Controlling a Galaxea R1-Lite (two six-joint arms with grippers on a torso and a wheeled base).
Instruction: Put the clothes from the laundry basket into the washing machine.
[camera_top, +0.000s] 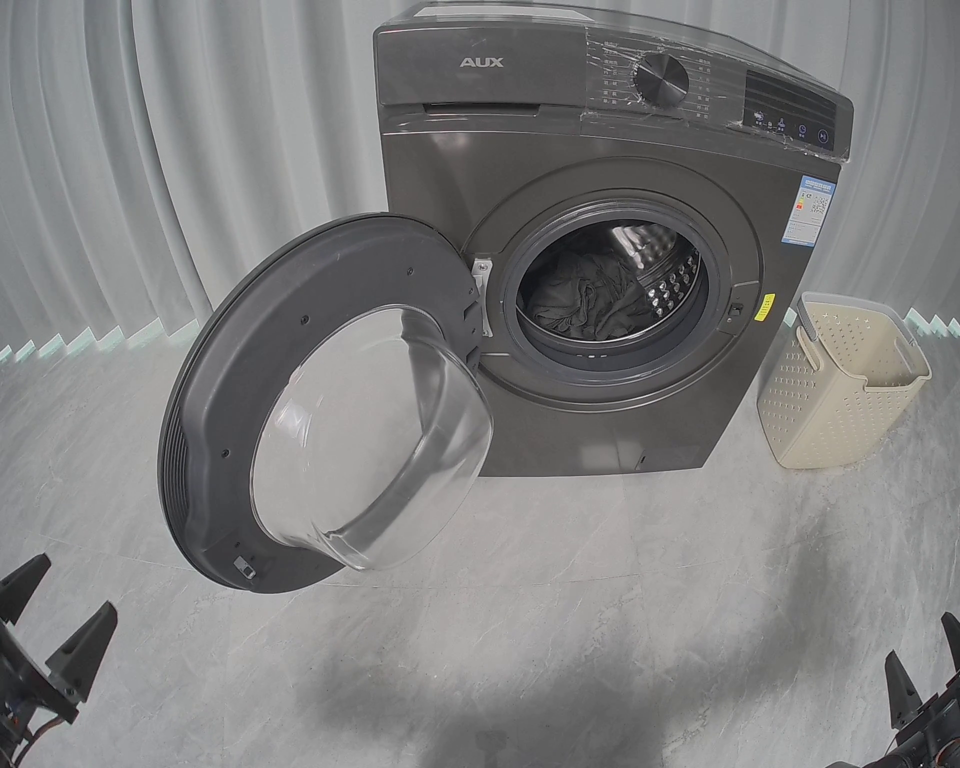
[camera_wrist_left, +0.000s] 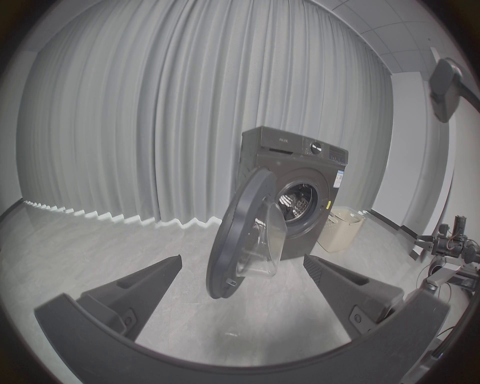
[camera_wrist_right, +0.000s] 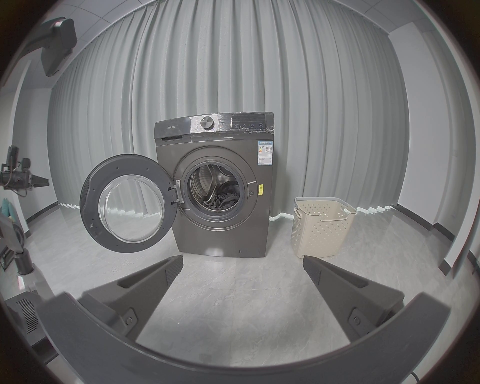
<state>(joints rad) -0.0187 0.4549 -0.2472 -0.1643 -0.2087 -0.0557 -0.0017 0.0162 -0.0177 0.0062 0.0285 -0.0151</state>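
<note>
- Left wrist view first: the 2 fingers of my left gripper are spread wide with nothing between them.
- My right gripper matches it, with 2 fingers parted and nothing held. I judge both are left apart because there is no cloth to carry at this moment.
- Both grippers hang low over the grey floor, 1 at each side of me, well apart from the washing machine.
- My wrists are about level and point forward at the machine's front. The arms look drawn in close to me rather than stretched out.
- The clothes are a dark heap inside the drum, low in the round opening and behind its seal, which is where the task wants them.
- The door is swung wide on its left hinge with its glass bowl turned toward me. That leaves the mouth of the drum free for loading.
- The laundry basket stands upright on the floor just beside the machine's right side, with a gap between them, so it is handy to my right arm.
- What I see of the basket's inside is pale wall, so I judge the loading to be done or nearly so.
</note>
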